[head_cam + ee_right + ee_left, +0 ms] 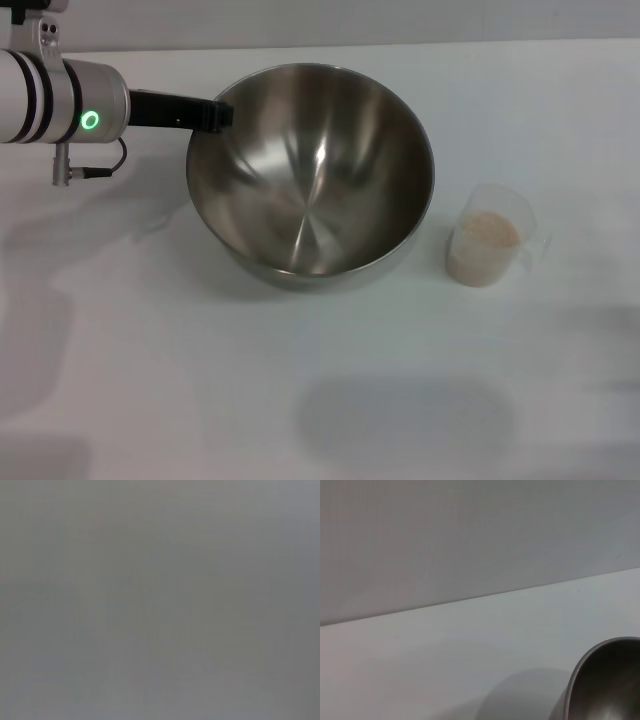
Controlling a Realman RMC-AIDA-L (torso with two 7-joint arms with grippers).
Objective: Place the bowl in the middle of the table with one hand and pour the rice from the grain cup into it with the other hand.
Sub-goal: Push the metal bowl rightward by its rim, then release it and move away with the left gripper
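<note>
We have the bowl [310, 175] near the middle of the worktop [150, 380], our left tool [215, 114] clamped on its far-left rim. The grain cup [487, 240], just right, holds all its rice [487, 235]. Pouring remains; our right tool is unseen.

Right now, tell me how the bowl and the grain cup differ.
The bowl is shiny steel; the grain cup is clear plastic. The bowl is far wider than the cup. The bowl is empty and tilted, with the left pincer at its rim; the cup holds rice, untouched. Both are open-topped, on the table.
</note>
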